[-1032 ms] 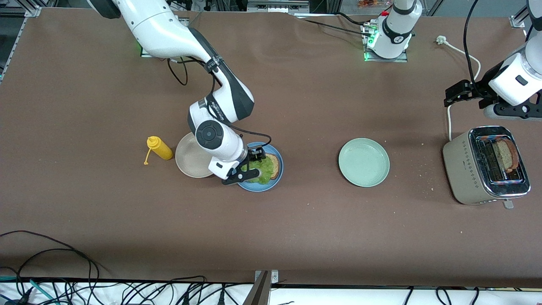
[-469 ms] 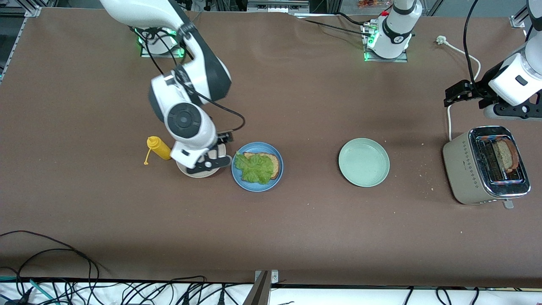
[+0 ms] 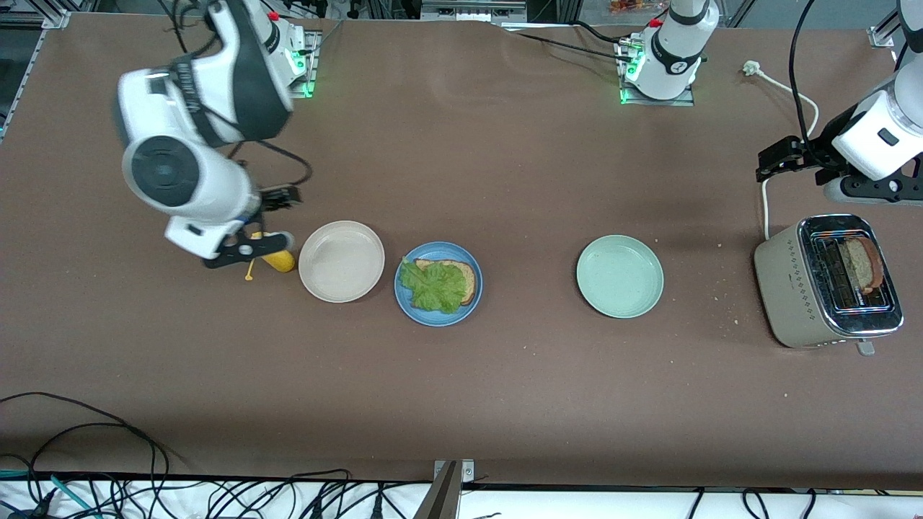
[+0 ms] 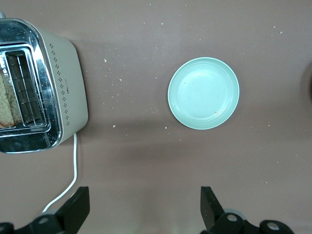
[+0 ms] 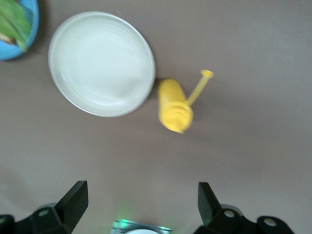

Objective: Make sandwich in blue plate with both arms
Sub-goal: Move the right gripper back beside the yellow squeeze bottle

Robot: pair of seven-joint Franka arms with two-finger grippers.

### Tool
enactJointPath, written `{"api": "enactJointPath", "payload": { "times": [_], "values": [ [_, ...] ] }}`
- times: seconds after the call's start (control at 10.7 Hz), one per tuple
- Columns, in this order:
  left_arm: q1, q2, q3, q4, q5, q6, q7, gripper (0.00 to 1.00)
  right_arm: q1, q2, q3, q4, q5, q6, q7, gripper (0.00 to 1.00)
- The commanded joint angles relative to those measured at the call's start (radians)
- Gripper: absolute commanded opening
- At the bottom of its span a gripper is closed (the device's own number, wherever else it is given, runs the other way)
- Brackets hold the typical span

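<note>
Blue plate (image 3: 438, 315) between beige plate (image 3: 341, 261) and green plate (image 3: 619, 276), holding bread slice (image 3: 465, 275) topped with lettuce (image 3: 433, 285). Right gripper (image 5: 139, 202) released, empty, over yellow mustard bottle (image 5: 174, 105). Left gripper (image 4: 144, 209) released, empty, waiting above table near toaster (image 3: 828, 281).

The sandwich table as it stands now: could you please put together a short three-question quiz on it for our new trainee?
1. True or false: a second bread slice already covers the lettuce on the blue plate.
2. Which thing holds the remaining bread slice? A) beige plate B) pale green plate C) toaster
3. Fill in: the right end effector, open, is over the ______.

Key: 1 false; 2 C; 3 yellow bottle.
</note>
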Motion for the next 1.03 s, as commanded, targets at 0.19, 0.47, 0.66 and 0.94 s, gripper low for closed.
{"api": "enactJointPath", "payload": {
  "times": [0.19, 0.47, 0.66, 0.94],
  "values": [
    [0.004, 0.002, -0.007, 0.017, 0.016, -0.017, -0.011, 1.00, -0.028, -0.047, -0.267, -0.161, 0.087, 0.101, -0.545, 1.00],
    [0.004, 0.002, -0.007, 0.017, 0.014, -0.017, -0.011, 1.00, -0.192, 0.019, -0.270, -0.188, 0.267, 0.154, -0.904, 1.00],
    [0.004, 0.002, -0.009, 0.017, 0.014, -0.017, -0.011, 1.00, -0.281, 0.095, -0.270, -0.188, 0.430, 0.155, -1.129, 1.00],
    [-0.004, 0.002, -0.010, 0.028, 0.014, -0.017, -0.011, 1.00, -0.369, 0.224, -0.267, -0.188, 0.708, 0.138, -1.481, 1.00]
  ]
}}
